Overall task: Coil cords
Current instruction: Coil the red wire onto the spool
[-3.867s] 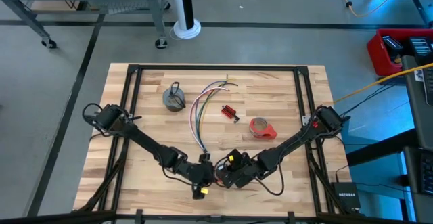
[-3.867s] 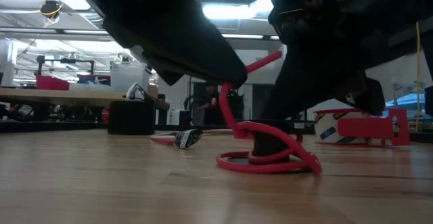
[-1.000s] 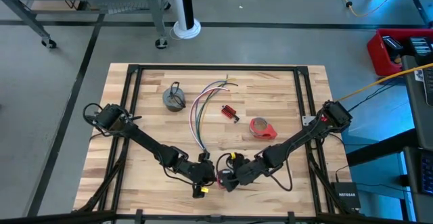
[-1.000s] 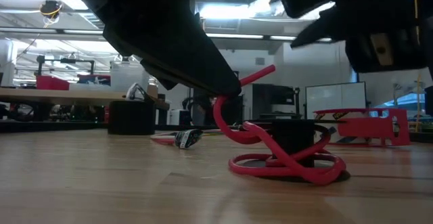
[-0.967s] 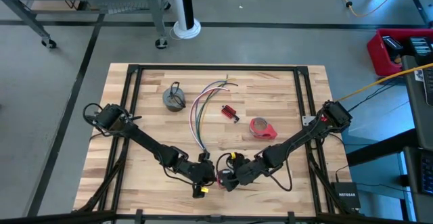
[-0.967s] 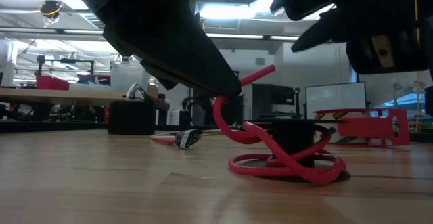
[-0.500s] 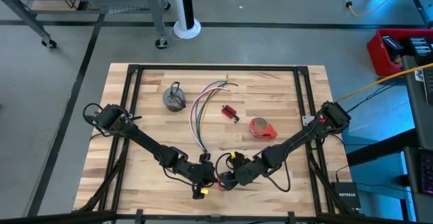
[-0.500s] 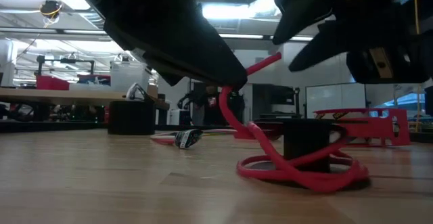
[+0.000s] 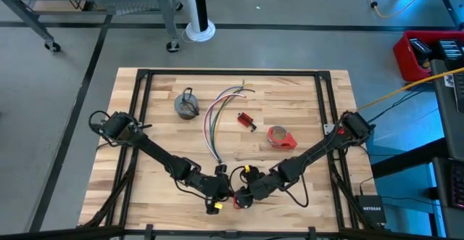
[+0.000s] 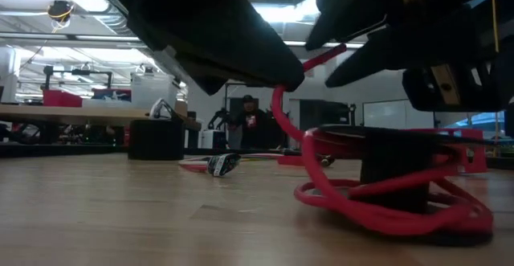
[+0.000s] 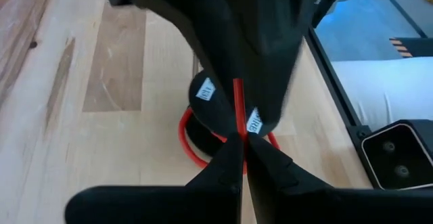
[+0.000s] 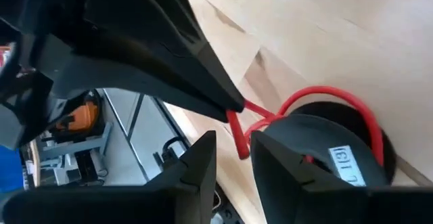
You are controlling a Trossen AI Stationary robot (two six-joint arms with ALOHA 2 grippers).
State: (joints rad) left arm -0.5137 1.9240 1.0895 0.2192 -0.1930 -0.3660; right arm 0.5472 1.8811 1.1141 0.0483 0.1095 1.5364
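Near the table's front edge lies the small black-and-red coil (image 10: 385,206): red cord looped around a black round body (image 10: 397,169) that stands on the wood. My left gripper (image 9: 220,187) is shut on a stretch of cord rising out of the coil. My right gripper (image 9: 241,194) hangs just above the coil, open, and the cord's free end (image 12: 237,141) lies between its fingers, touching neither. Farther back, the long wire bundle (image 9: 215,117) and the grey coil (image 9: 187,106) lie flat on the table. My left gripper pinches the red cord (image 11: 237,119) between its two fingertips, on the stretch that rises from the coil, a little below the free end. The fingers slant down from the table's left. Below them the cord curves down (image 10: 281,125) into loops lying on the table.
A red tape roll (image 9: 281,136) and a small red block (image 9: 246,120) lie right of the wire bundle. A black frame (image 9: 232,72) borders the table. Both arms crowd the front middle. The room behind the table holds benches and a person far off.
My right gripper has risen and crept toward the table's near edge, closer to my left gripper, over the coil. The coil and its black body have slid along the table toward the near edge, while my left gripper has kept its hold on the cord.
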